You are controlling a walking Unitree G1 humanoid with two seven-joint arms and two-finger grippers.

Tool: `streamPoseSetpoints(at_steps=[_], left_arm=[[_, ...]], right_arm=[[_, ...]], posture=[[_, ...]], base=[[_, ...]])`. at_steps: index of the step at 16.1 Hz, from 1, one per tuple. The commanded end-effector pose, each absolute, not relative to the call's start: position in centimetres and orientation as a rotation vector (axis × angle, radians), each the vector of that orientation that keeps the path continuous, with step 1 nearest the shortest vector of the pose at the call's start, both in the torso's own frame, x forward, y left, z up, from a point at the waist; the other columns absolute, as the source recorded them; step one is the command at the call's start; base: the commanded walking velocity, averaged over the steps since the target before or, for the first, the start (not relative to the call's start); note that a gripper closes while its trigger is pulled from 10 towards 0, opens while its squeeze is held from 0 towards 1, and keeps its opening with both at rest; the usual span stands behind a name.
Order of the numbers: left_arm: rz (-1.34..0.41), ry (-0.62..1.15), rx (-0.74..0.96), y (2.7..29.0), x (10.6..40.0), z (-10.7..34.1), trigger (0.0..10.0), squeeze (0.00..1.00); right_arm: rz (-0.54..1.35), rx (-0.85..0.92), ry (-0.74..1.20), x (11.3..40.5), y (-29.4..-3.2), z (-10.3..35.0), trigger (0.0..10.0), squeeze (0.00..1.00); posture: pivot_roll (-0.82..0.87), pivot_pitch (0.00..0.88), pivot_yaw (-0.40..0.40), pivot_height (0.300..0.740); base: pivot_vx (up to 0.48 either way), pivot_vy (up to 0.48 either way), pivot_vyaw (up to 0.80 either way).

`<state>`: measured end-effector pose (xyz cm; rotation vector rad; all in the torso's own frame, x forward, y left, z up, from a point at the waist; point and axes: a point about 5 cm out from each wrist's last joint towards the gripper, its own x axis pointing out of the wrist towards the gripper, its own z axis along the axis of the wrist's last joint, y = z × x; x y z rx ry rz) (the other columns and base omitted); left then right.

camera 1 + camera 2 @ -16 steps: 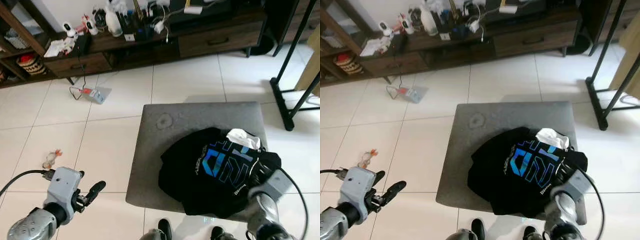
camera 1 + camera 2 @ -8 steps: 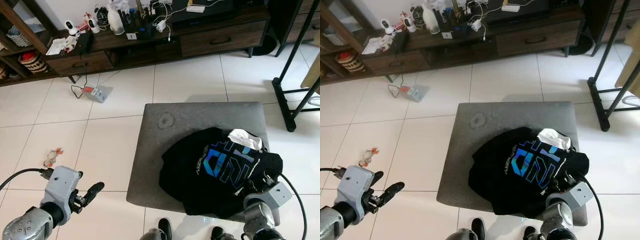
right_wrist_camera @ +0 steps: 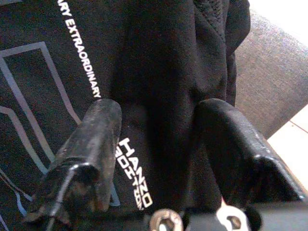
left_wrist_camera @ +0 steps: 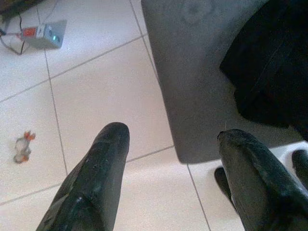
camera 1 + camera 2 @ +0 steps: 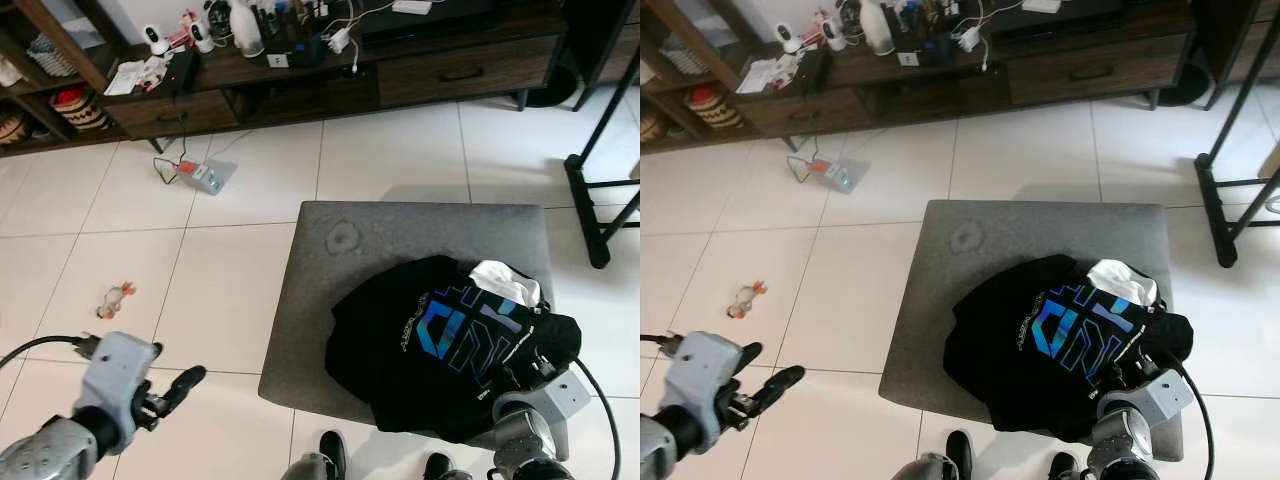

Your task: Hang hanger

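Nothing is hanging yet: the black T-shirt (image 5: 455,340) with its blue print is lying crumpled on the grey ottoman (image 5: 340,290), toward the corner nearest the robot's right side, and no hanger can be made out anywhere; if one is under the cloth it is hidden. So, judging from how things lie, almost the whole job is left: get a grip, lift, carry, hang, presumably on the black rack (image 5: 598,140) standing just beyond the ottoman's right edge (a guess, since only its legs are in frame). The right gripper (image 3: 156,139) is working at the ottoman's near right corner, its fingers spread moderately and straddling a raised ridge of black fabric without closing on it. The left gripper (image 4: 173,139) is hovering over the white floor tiles well off the ottoman's left side, fingers wide apart and holding nothing. The head views are giving the layout, the cluttered wooden console (image 5: 300,70) far behind the ottoman and a small toy (image 5: 117,297) on the floor to its left. The right wrist view is adding what they cannot resolve: the white lettering on the shirt and the fabric fold sitting between the fingers.
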<state>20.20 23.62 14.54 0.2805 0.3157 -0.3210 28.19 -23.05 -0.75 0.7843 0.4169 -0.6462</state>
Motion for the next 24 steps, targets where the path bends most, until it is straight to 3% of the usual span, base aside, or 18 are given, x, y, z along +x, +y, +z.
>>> streamPoseSetpoints(at_steps=[1,14,22,24], left_arm=[[-0.302,0.353,0.299,24.5,19.5,14.6,10.0,0.00],[-0.288,0.357,0.292,24.5,19.8,14.4,10.0,0.00],[-0.270,0.315,0.265,23.9,21.8,13.4,10.0,0.00],[-0.272,0.305,0.256,23.6,22.4,13.1,10.0,0.00]], right_arm=[[-0.661,0.811,0.502,26.7,-21.9,-2.4,0.0,0.00],[-0.595,0.761,0.454,27.6,-21.4,-1.7,0.0,0.00],[-0.174,0.514,0.073,29.0,-17.4,2.6,0.0,0.00],[-0.012,0.436,-0.018,28.8,-15.3,4.5,0.0,0.00]], posture=[[0.35,0.447,0.346,0.740],[0.32,0.437,0.322,0.740],[0.23,0.389,0.260,0.740],[0.21,0.371,0.243,0.740]], base=[[0.000,0.000,0.00],[0.000,0.000,0.00],[0.000,0.000,0.00],[0.000,0.000,0.00]])
